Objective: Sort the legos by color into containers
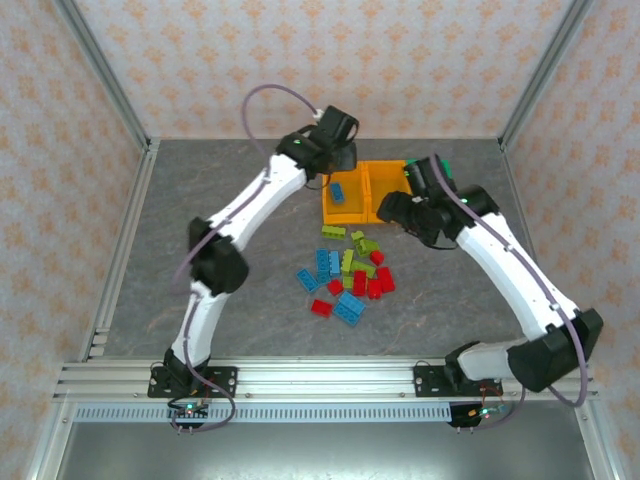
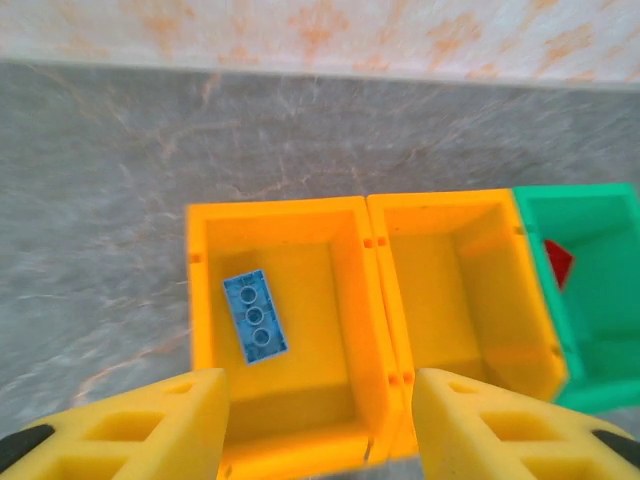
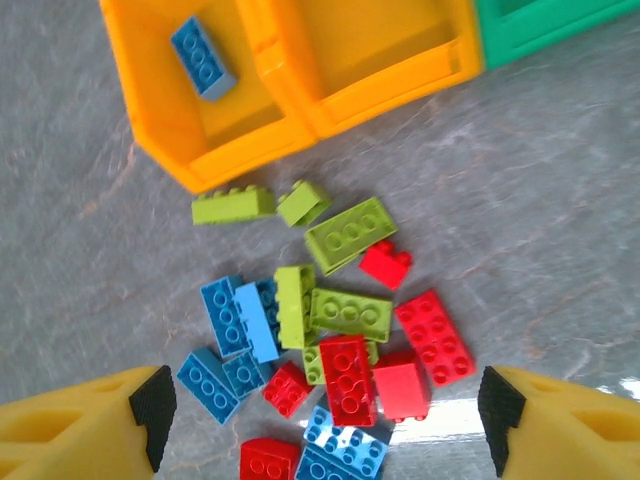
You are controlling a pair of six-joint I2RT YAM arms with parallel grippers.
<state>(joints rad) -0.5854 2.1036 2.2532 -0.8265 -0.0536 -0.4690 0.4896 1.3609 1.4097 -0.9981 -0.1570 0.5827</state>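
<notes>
Legos [image 3: 345,320] lie mostly in a loose mixed heap of blue, lime and red on the grey table [image 1: 170,200], just on the near side of the left orange bin [image 2: 200,300]. The bulk of the sorting is not yet done. One blue brick [image 2: 255,317] lies flat on that bin's floor. The middle orange bin [image 2: 450,300], wall to wall with it on the right, is bare inside. The green bin [image 2: 600,330] comes next along and holds a red brick [image 2: 558,262]. I judge that blue goes to the left orange bin, red to the green one and lime to the middle one. The bins likely stand in a tight row so that either arm can reach any colour.

Above the near rim of the left orange bin hovers the left gripper [image 2: 318,420], its fingers spread with nothing between them, which fits a drop point. The right gripper [image 3: 320,430] hangs over the heap, on the near side of the same bin, with its fingers wide apart and empty. It is probably lining up a pick.

No brand, label or writing can be read, and the stud tops are too small to tell.
</notes>
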